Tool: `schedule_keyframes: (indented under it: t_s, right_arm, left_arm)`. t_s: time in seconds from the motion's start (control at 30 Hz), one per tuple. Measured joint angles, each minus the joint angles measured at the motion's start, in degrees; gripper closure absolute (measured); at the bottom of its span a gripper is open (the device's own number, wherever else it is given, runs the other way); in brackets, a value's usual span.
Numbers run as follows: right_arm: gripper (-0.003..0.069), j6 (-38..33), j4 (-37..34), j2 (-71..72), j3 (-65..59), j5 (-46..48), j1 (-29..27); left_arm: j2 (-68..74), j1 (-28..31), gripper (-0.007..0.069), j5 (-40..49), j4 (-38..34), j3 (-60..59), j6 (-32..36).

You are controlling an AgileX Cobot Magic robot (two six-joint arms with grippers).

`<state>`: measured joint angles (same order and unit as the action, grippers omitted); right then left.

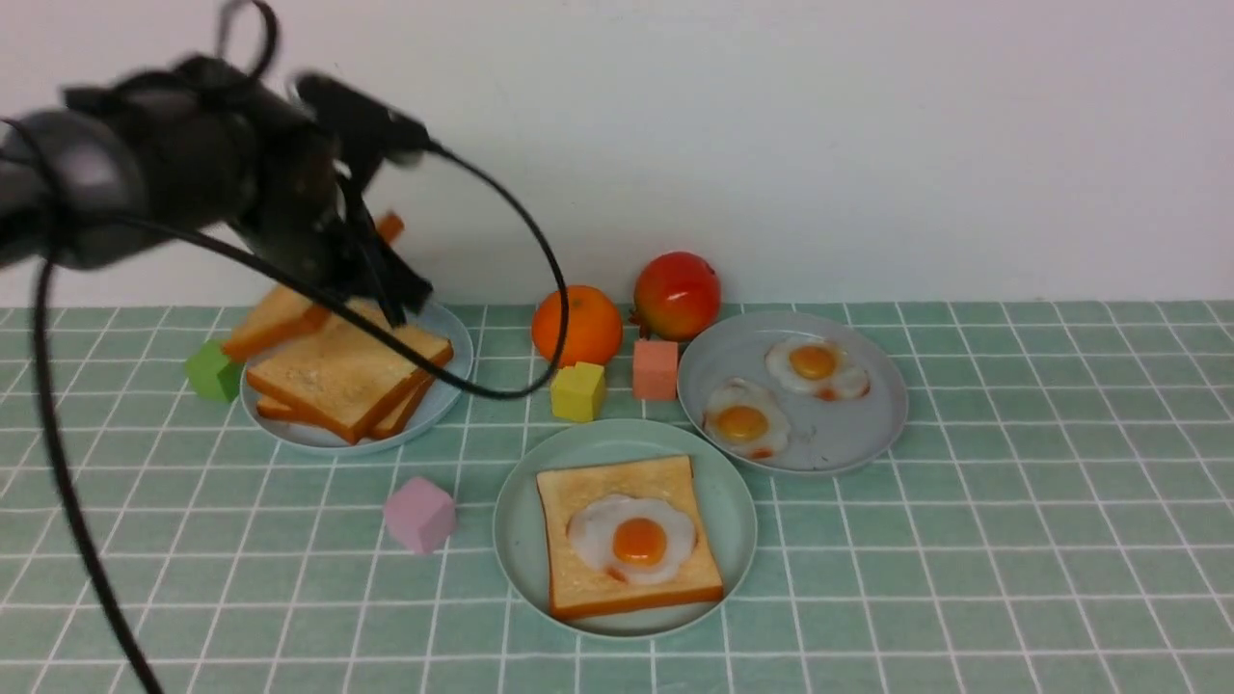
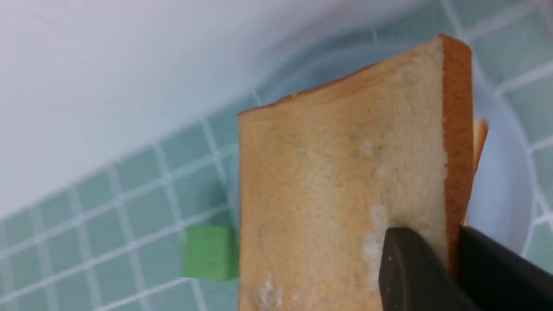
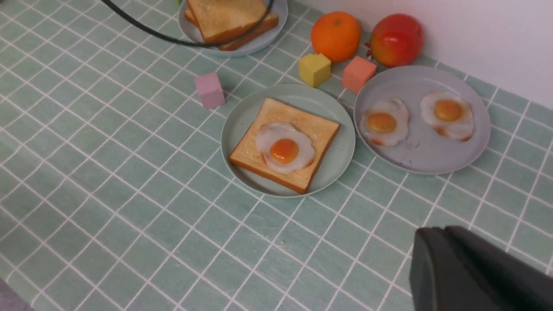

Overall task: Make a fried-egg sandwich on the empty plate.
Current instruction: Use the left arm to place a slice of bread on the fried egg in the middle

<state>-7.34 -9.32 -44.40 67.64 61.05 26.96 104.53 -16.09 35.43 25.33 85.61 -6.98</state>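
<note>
L gripper (image 2: 447,263) was clamped on one edge of a toast slice (image 1: 275,323), held tilted above the stack (image 1: 347,371) on the pale blue plate (image 1: 455,361); R gripper (image 3: 458,263) showed both dark fingers, nearly shut. Mint-green plate (image 1: 521,540) had base toast (image 1: 578,583) w/ fried egg (image 1: 631,540) on top. Best bet imo: carry the slice over level, square it w/ the base toast, lower onto the egg, then release
</note>
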Motion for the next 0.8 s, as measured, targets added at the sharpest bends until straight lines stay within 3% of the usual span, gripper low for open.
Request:
schedule_keyframes:
  t_s: [0.3, 0.5, 0.67, 0.8]
  right_arm:
    - [0.0627, 0.0, 2.3, 4.2, 0.0, 0.0, 0.0]
    - [0.0627, 0.7, 2.4, 7.5, 0.0, 2.0, 0.0]
    - [0.0627, 0.9, 2.6, 9.0, 0.0, 4.2, 0.0]
    - [0.0627, 1.1, 2.7, 9.9, 0.0, 4.8, 0.0]
  left_arm:
    - [-7.7, -2.6, 0.0522, 5.0, -3.8, -2.2, 4.6]
    - [-12.8, -17.3, 0.0522, 3.0, -10.4, -11.8, 19.3]
    - [-12.6, -25.3, 0.0522, 0.2, -12.6, -19.2, 25.6]
    - [-12.6, -27.8, 0.0522, -3.6, -10.7, -21.7, 28.0]
